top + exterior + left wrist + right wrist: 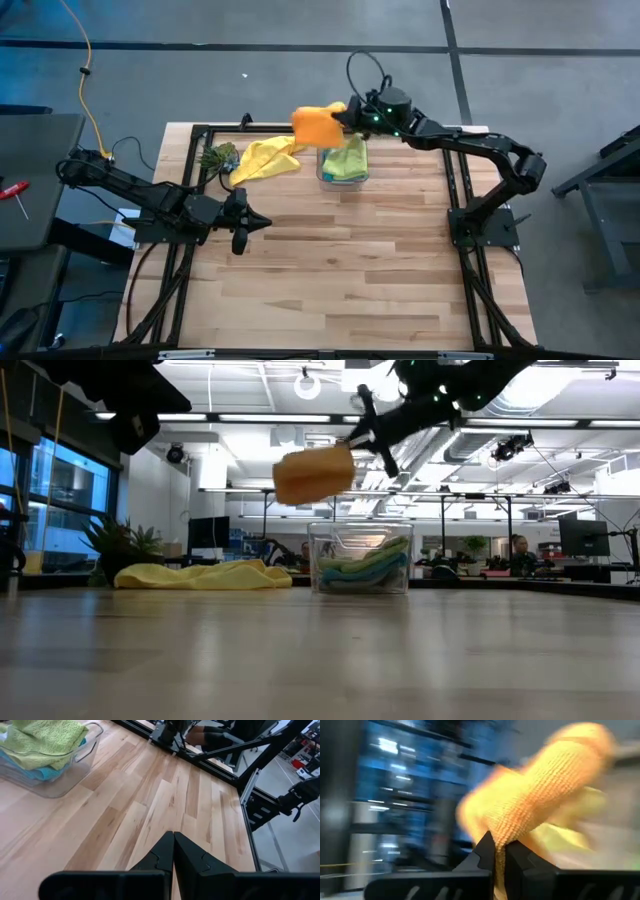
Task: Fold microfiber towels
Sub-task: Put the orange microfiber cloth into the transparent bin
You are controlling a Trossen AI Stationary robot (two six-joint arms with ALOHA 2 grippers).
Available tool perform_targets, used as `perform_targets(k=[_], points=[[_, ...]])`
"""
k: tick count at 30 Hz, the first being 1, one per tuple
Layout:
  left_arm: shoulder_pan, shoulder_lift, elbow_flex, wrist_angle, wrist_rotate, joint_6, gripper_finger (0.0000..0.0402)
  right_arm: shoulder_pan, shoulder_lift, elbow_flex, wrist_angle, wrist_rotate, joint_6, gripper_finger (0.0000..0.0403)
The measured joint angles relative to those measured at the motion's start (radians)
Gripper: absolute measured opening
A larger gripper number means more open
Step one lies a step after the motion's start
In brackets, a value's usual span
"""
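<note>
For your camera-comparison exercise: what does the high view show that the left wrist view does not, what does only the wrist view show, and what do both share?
Only the high view shows the orange towel held aloft by the right gripper, the yellow towel on the table and the leafy clump. Only the left wrist view shows the left gripper close up, fingers pressed together. Both show the clear box with a lime towel on top, and the wooden table.

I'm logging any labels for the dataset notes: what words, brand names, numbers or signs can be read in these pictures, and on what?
None can be read.
The orange towel held by the right gripper, the yellow towel, the clear plastic box and the table show no print.
Left gripper: no markings visible.
Screens and fittings in the room behind the table: too small to read.
</note>
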Motion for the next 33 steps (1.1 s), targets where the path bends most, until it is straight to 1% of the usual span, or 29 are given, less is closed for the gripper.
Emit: perform_targets(k=[6, 8, 10, 12, 15, 20, 24, 27, 29, 33], points=[[0.0, 0.0, 0.0, -0.019, 0.002, -0.02, 0.0, -0.014, 0.003, 0.0, -0.456, 0.002, -0.128, 0.0], [0.0, 0.0, 0.0, -0.019, 0.002, -0.021, 0.0, -0.031, 0.003, -0.001, -0.584, 0.04, -0.169, 0.0], [0.0, 0.0, 0.0, -0.019, 0.002, -0.027, 0.0, -0.044, 0.003, -0.002, -0.661, 0.084, -0.196, 0.0], [0.0, 0.0, 0.0, -0.019, 0.002, -0.027, 0.0, -0.052, 0.01, -0.003, -0.669, 0.088, -0.204, 0.0], [0.0, 0.0, 0.0, -0.019, 0.002, -0.037, 0.0, -0.053, 0.024, -0.004, -0.613, 0.06, -0.196, 0.0], [0.0, 0.0, 0.0, -0.021, 0.002, -0.05, 0.0, -0.024, 0.076, -0.003, -0.557, 0.059, -0.145, 0.0], [0.0, 0.0, 0.0, -0.022, 0.002, -0.053, 0.0, 0.002, 0.111, -0.004, -0.477, 0.061, -0.108, 0.0], [0.0, 0.0, 0.0, -0.022, 0.003, -0.057, 0.0, 0.005, 0.111, -0.004, -0.478, 0.091, -0.105, 0.0], [0.0, 0.0, 0.0, -0.022, 0.002, -0.057, 0.0, 0.0, 0.109, -0.004, -0.516, 0.114, -0.103, 0.0], [0.0, 0.0, 0.0, -0.022, 0.002, -0.056, 0.0, -0.003, 0.107, -0.004, -0.53, 0.114, -0.082, 0.0]])
